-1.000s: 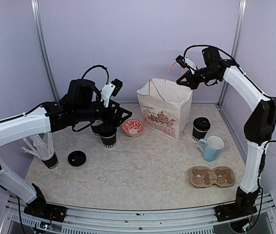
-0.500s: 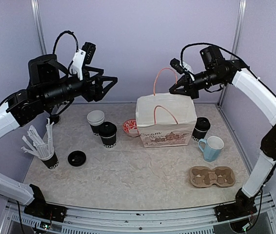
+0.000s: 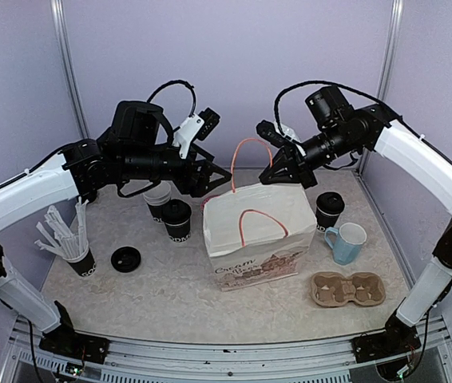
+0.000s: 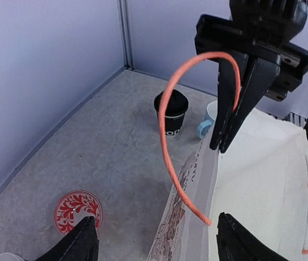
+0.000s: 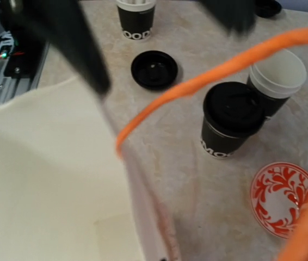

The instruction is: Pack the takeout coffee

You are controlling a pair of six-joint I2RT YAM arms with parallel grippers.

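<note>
The bag (image 3: 258, 231) is matt paper, cup lids (image 3: 176, 210) smooth plastic.

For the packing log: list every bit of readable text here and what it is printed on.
"Cream": cursive on the paper bag; smaller print below unreadable.
"ODM": partial, white, on the lidded cup.
"OOD": partial, on the straw cup.
Second lidded cup, beside the mug: lettering blurred.

The table (image 3: 154, 295) bears a lidded cup (image 3: 177, 221), loose lid (image 3: 125, 258), blue mug (image 3: 347, 242), cardboard carrier (image 3: 347, 289).
</note>
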